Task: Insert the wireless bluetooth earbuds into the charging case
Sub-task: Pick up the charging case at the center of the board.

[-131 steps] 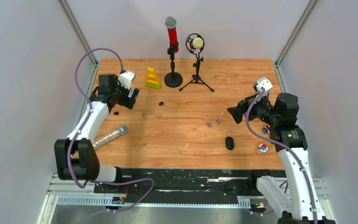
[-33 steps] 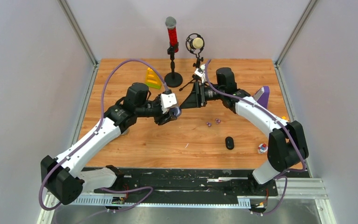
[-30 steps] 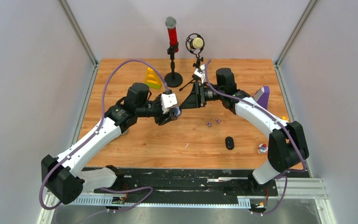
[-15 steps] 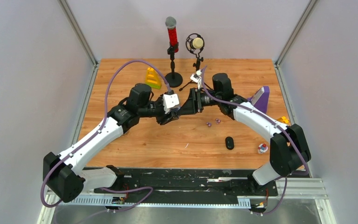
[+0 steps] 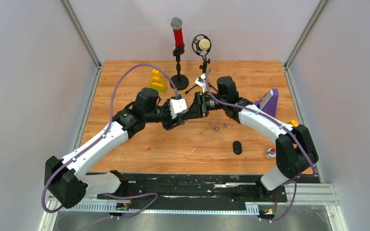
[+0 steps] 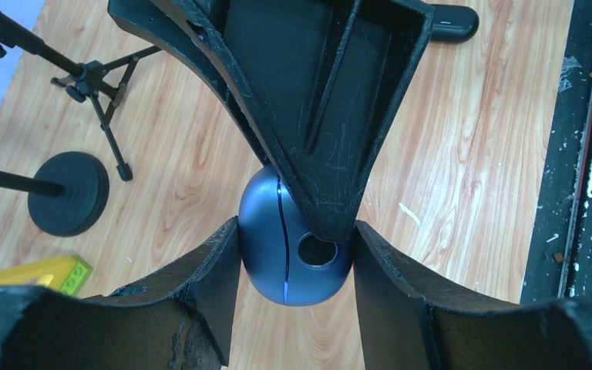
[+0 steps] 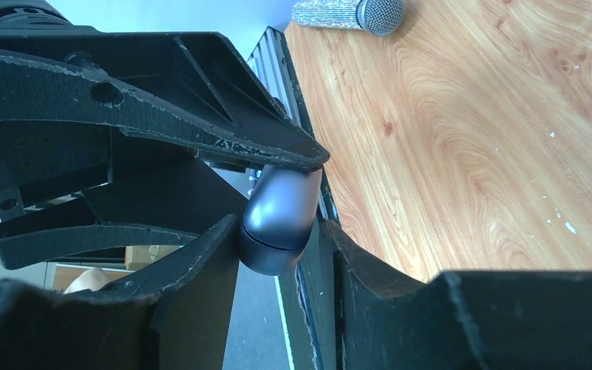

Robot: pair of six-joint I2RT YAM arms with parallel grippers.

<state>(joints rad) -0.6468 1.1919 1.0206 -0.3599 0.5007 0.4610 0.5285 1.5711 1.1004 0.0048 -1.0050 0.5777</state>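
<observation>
Right jaws moved in, pinching glossy blue-grey egg-shaped charging case (image 6: 281,254); left jaws pinch it too.

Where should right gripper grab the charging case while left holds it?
The rounded end jutting past the left gripper, head-on from the opposite side. The charging case is a smooth egg with both flanks clamped; likely only that end is free.
</observation>
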